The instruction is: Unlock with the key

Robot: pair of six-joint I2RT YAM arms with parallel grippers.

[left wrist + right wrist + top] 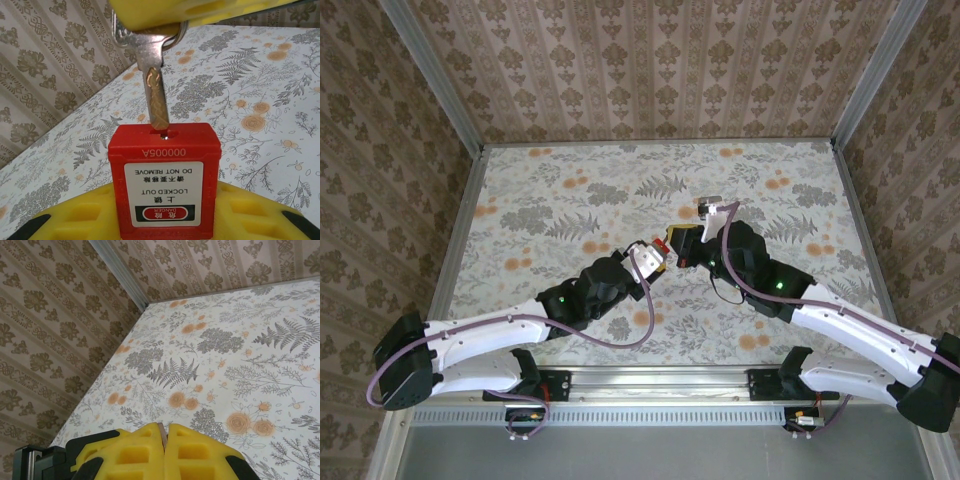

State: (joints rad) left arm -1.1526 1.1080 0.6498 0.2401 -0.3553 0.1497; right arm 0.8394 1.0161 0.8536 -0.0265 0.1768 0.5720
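Note:
A red padlock (164,180) with a white "DANGER / LOCKED OUT" label stands keyhole-up between the yellow fingers (75,220) of my left gripper (165,212), which is closing on its body. The key (155,85) hangs straight above it, and its metal blade tip sits right at the keyhole (163,134). My right gripper (190,12) hides the key's head. In the right wrist view my right gripper (165,432) is shut on a thin metal edge of the key (161,429). From above, the two grippers (658,258) (682,245) meet mid-table around the padlock (661,244).
The floral table (570,190) lies open around the two grippers. Patterned walls (650,60) with metal corner posts close in the back and sides. The arms' bases sit on the rail (660,380) at the near edge.

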